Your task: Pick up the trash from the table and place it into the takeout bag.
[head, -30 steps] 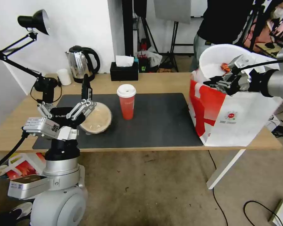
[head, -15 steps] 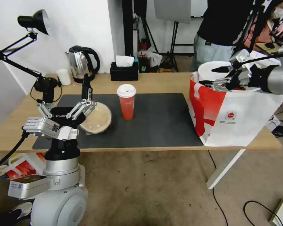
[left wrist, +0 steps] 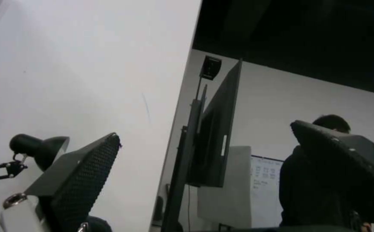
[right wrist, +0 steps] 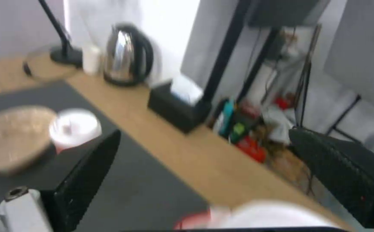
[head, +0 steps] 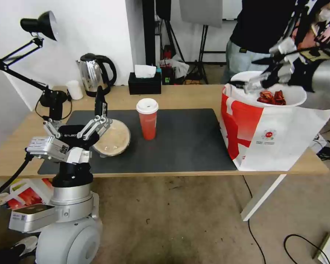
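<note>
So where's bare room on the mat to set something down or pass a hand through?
Widest free patch: the mat between the red cup and the takeout bag. A narrower gap lies between the cup and the beige bowl. Crowded: the left gripper stands at the bowl, open; the right gripper, open, hangs over the bag.

The right hand has its two black fingers spread wide apart with nothing between them. Beyond them lies the light-wood tabletop with its dark mat. On the mat the beige bowl sits just beside the white-lidded red cup. Along the tabletop's far edge stand a lamp base, a small white cup, a shiny kettle and a black tissue box. A blurred white rim lies close under the hand.
</note>
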Controlling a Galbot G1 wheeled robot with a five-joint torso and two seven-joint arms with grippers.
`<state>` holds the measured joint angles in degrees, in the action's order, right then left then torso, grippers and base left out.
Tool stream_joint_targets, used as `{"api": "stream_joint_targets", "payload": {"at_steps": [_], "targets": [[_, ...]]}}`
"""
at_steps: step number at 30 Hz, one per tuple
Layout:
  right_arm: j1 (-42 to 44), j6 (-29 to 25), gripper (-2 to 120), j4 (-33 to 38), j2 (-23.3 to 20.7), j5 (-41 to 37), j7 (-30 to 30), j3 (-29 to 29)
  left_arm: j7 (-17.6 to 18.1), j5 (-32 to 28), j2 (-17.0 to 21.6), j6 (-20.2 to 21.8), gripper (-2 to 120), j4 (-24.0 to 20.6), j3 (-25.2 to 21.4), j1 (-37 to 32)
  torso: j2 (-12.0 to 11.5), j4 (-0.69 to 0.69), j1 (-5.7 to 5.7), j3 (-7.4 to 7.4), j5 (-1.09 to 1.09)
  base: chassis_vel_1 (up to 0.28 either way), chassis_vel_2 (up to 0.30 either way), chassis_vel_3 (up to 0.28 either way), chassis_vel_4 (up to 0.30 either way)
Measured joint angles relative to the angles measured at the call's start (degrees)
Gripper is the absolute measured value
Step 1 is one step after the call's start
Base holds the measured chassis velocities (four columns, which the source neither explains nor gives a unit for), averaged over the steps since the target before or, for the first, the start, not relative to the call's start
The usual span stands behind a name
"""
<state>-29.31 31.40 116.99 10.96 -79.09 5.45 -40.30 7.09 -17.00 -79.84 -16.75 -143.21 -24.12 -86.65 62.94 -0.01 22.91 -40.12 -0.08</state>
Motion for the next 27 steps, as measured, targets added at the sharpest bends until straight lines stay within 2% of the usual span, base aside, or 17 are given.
{"api": "stream_joint_targets", "payload": {"at_steps": [13,18,27], "targets": [[-3.08,-6.7,100,-2.19,8.73,-5.67,-3.15,-0.75,0.0,1.0,-0.58,-0.15,100,-0.02,-0.45,-0.91,0.01,0.01,0.0,0.0,-0.01,0.0,0.0,0.0,0.0],[0.81,-11.07,100,-1.06,11.88,-5.86,-5.64,-0.44,0.0,1.36,-1.06,-0.21,100,-0.03,-0.48,-1.15,0.01,0.01,0.0,0.0,0.0,0.0,0.0,0.0,0.0],[7.59,-12.97,100,1.69,15.51,-5.13,-7.83,0.58,0.0,1.4,-0.95,-0.27,100,-0.03,-1.0,-1.53,0.01,0.01,0.02,0.0,-0.01,0.0,0.0,0.0,0.0]]}}
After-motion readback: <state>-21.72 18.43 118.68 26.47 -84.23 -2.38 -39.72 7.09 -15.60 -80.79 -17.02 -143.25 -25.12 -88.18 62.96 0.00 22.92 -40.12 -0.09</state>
